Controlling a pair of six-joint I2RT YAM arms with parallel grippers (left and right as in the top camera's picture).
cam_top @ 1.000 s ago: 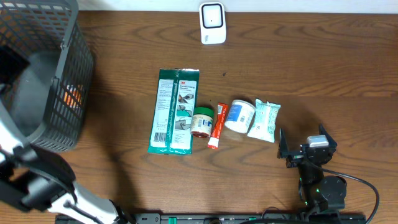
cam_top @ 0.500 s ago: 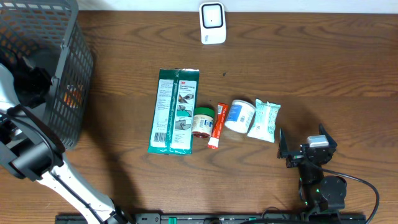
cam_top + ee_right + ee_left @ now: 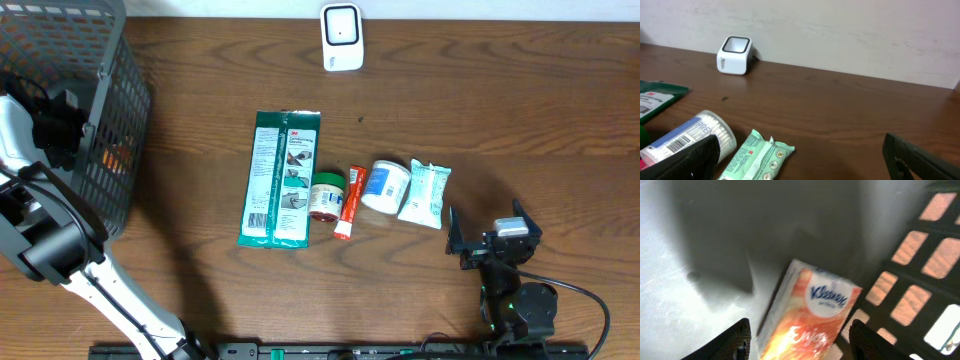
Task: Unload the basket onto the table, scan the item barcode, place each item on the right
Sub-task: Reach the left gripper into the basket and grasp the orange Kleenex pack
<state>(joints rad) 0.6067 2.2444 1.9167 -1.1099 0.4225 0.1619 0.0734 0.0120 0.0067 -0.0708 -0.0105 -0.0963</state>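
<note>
The left gripper (image 3: 801, 342) is down inside the gray basket (image 3: 112, 175), which sits at the 10 o'clock side of the brown table (image 3: 480, 110). An orange and white Kleenex tissue pack (image 3: 810, 312) lies on the basket floor. It leans against the mesh wall, with its top toward 1 o'clock in the left wrist view. The two black fingers (image 3: 741, 340) stand one on each side of the pack's low end. The picture is blurry, so I cannot tell if they are squeezing the pack or just sitting next to it.

The right gripper (image 3: 801, 140) hangs still at 4 o'clock above the table. Its jaws are spread wide and it holds nothing.

The white scanner (image 3: 341, 37) stands at 12 o'clock, by the far edge. In the middle of the table five things lie in a row. From 9 o'clock to 3 o'clock they are a flat green pack (image 3: 281, 178), a small jar with a green lid (image 3: 325, 195), a red tube (image 3: 350, 201), a white tub (image 3: 385, 185) and a light green packet (image 3: 426, 194). The jar, tube, tub and packet lie close side by side.
</note>
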